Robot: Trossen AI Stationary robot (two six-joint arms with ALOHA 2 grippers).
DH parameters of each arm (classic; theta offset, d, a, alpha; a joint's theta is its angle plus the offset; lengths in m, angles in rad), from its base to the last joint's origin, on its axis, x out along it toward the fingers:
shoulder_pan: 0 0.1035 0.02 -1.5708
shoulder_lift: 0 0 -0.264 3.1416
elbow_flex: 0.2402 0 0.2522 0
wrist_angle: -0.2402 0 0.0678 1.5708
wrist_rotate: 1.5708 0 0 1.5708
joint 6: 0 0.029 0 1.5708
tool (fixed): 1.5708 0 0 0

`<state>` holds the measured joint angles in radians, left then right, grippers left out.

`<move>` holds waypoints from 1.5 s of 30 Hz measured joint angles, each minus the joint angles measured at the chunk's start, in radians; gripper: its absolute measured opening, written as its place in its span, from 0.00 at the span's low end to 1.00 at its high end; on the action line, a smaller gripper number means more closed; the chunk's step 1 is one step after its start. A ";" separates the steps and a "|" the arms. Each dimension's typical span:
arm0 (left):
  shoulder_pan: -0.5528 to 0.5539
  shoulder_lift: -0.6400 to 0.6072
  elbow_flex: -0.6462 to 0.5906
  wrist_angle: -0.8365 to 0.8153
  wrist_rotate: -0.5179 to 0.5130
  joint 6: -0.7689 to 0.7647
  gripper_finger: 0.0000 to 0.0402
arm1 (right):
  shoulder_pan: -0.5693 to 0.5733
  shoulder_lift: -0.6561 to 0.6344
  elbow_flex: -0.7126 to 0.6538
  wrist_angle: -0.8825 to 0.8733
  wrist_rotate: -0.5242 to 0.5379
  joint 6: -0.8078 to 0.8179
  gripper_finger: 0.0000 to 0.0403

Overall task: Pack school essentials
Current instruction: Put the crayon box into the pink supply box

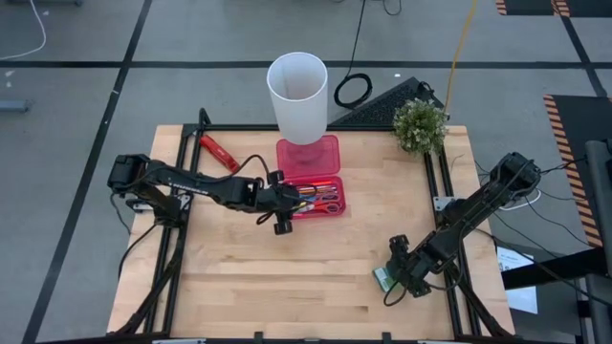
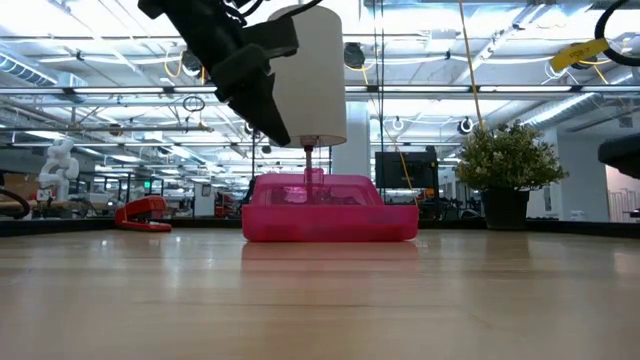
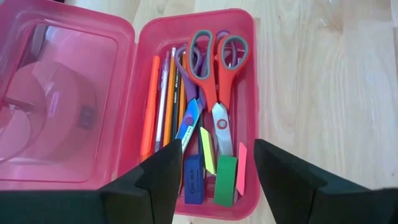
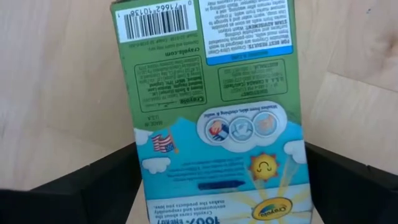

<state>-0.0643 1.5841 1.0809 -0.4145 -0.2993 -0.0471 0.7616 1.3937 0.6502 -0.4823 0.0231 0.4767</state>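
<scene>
We are seeing a tall white lamp standing behind the open pink lid at the far middle of the wooden table. A red-and-black tool is lying near the far left corner, well apart from the lamp. A small potted plant is sitting at the far right corner.

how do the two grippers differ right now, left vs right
The left gripper hangs open and empty over the pink plastic box of scissors and pencils. The right gripper sits near the table's front right edge, open around the green-white crayon packet. Both are dark and two-fingered.
</scene>
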 joint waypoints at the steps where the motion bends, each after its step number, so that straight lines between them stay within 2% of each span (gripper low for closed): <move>1: 0.000 0.000 0.000 0.000 0.000 0.000 0.50 | 0.000 0.000 -0.002 0.001 0.004 0.000 0.98; 19: 0.000 0.000 0.000 0.000 0.000 -0.001 0.50 | 0.000 0.002 -0.004 0.001 0.054 -0.021 0.97; 30: 0.000 0.001 0.000 -0.001 0.000 -0.003 0.50 | -0.001 0.002 -0.004 0.011 0.054 -0.001 0.81; 38: 0.000 0.001 0.000 -0.004 0.000 -0.003 0.50 | -0.009 0.003 0.010 0.016 0.053 0.016 0.80; 45: 0.000 0.000 0.000 -0.012 0.000 -0.002 0.50 | -0.085 0.003 0.069 0.017 0.055 0.008 0.80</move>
<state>-0.0643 1.5845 1.0805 -0.4261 -0.2993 -0.0494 0.6762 1.3964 0.7193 -0.4649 0.0784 0.4847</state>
